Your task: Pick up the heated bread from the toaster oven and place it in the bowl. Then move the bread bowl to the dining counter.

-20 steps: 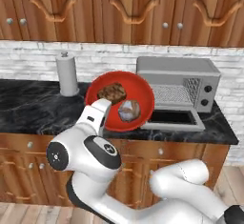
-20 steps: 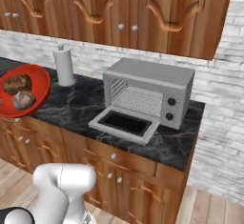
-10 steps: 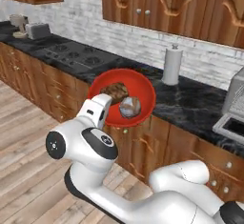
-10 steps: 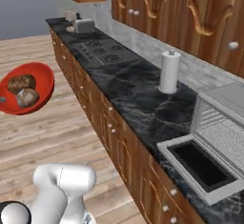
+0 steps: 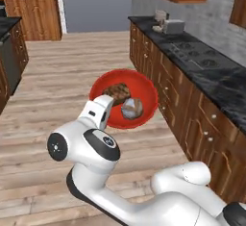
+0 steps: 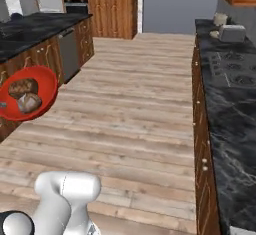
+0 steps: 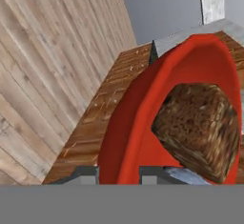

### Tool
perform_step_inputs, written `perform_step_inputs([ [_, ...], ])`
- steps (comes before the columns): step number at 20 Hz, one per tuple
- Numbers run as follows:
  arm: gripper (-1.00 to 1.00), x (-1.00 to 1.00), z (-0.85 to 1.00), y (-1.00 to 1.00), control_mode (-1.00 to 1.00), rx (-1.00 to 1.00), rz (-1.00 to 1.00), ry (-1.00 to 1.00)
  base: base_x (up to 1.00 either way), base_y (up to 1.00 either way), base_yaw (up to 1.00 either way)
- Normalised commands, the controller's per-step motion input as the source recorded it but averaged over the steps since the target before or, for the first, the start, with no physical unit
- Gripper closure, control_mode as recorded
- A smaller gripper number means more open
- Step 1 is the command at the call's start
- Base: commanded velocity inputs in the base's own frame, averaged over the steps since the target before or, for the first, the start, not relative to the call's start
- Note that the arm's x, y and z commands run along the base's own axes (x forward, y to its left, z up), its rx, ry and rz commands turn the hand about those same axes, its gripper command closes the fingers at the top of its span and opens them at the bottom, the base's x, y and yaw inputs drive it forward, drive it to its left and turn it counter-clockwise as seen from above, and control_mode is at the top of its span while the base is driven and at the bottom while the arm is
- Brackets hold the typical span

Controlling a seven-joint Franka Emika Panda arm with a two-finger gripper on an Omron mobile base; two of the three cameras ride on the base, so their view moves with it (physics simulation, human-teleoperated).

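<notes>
Wood floor [image 6: 135,89]: open boards lie below the bowl, so anything that falls lands there.
Counter [image 5: 216,83]: black marble run, well apart from the bowl on its right.
Bowl [image 5: 139,88]: red, carried in the air and tilted; risk of slipping on a turn.
Gripper [image 7: 119,173]: clamped across the bowl's rim.
Bread [image 5: 116,92]: dark chunk inside the bowl beside a paler roll [image 5: 131,108]; either may slide out.

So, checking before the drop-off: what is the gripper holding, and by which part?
The bowl, gripped at its rim by the gripper, with the heated bread inside.
</notes>
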Motion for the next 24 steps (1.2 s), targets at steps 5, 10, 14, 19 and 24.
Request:
perform_step_inputs([
  [5, 1.0, 0.0, 0.0, 0.0, 1.0, 0.0, 0.0, 0.0, 0.14, 0.0, 0.97],
  [10, 1.0, 0.0, 0.0, 0.0, 1.0, 0.0, 0.0, 0.0, 0.88, 0.0, 0.72],
  [14, 1.0, 0.0, 0.0, 0.0, 1.0, 0.0, 0.0, 0.0, 1.0, -0.3, 0.36],
  [19, 1.0, 0.0, 0.0, 0.0, 1.0, 0.0, 0.0, 0.0, 1.0, -0.76, 0.17],
  [24, 1.0, 0.0, 0.0, 0.0, 1.0, 0.0, 0.0, 0.0, 1.0, -0.93, 0.0],
])
